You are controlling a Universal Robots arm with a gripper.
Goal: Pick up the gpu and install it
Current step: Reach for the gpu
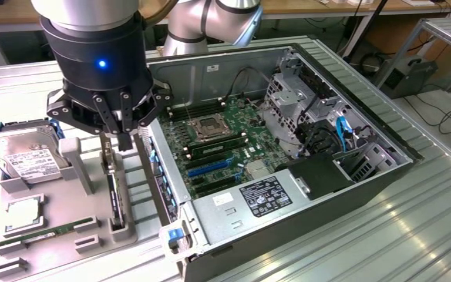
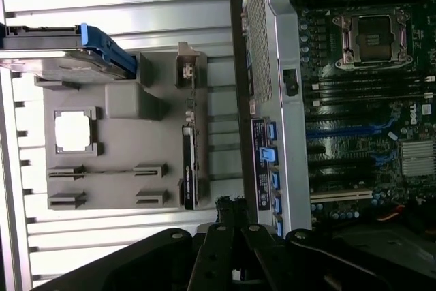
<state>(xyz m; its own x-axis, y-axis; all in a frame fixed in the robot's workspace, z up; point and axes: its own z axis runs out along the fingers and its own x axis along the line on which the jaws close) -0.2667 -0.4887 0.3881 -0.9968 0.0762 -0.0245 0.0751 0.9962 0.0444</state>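
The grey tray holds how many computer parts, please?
4: hard drive at the tray's far end, processor midway, RAM stick near the front, gpu on edge beside the case. The arm may hide more.

bright, even light from above. pale glare streaks the ribbed metal desk [image 1: 421, 235] at the exterior view's right; the computer case [image 1: 366, 188] holds soft shadow inside, and the hand [image 2: 228, 208] reads dark.

A black gpu [image 1: 115, 197] is seen near the black gripper [image 1: 124, 140], in a grey tray [image 1: 65, 252]; a green motherboard [image 1: 237, 111] is marked by blue slots [image 1: 206, 169].
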